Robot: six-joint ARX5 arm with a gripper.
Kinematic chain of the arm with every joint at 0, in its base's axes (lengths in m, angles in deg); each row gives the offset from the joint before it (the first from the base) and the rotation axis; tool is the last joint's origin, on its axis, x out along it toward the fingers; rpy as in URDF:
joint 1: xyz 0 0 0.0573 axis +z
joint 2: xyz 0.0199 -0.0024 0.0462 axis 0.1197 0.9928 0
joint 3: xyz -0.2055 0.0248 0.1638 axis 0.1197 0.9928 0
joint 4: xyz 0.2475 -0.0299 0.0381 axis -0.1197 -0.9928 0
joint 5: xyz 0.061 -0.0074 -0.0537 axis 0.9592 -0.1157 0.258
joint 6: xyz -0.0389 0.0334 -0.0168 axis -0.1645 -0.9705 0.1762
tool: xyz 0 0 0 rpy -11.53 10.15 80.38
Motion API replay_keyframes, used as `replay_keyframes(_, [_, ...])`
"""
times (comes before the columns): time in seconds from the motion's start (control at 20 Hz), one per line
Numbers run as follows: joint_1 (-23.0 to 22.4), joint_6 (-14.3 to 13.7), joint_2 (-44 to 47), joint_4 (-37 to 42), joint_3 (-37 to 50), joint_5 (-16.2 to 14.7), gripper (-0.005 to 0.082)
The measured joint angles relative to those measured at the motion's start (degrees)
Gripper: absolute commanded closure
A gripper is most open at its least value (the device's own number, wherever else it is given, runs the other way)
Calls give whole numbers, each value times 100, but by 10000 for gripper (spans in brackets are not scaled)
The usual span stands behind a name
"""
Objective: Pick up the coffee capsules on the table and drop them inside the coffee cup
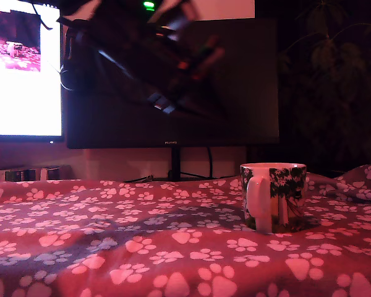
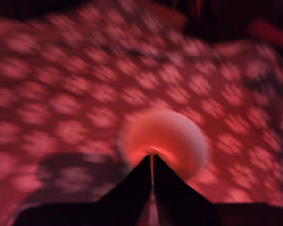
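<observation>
In the exterior view, the red table cloth with pale paw prints and hearts fills the near ground, and a dark shadow lies across it toward 8 o'clock. The white coffee cup with its dark leafy print stands upright on the cloth toward 4 o'clock of the frame's centre, its thick handle turned toward the camera. Behind it, a dark monitor on a thin stand spans the middle, and a second, lit screen glows at 10 o'clock. The arm is a motion-blurred dark shape high up at 11 to 12 o'clock, in front of the dark monitor, well apart from the cup.

The wrist view is blurred by motion. The gripper shows two dark fingertips pressed together with only a thin slit between them, so it is clenched; nothing can be made out between them. Just beyond the tips lies a pale round shape, apparently the cup's mouth seen from above. No capsule can be made out in either view.
</observation>
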Motion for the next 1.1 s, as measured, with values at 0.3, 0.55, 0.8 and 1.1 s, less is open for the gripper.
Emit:
replay_keyframes(0.3, [181, 0, -39, 87, 256, 2, 788])
replay_keyframes(0.55, [540, 0, -229, 173, 754, 4, 788])
replay_keyframes(0.8, [750, 0, -623, 234, 1102, 4, 788])
replay_keyframes(1.1, [1165, 2, -975, 490, 1773, 2, 788])
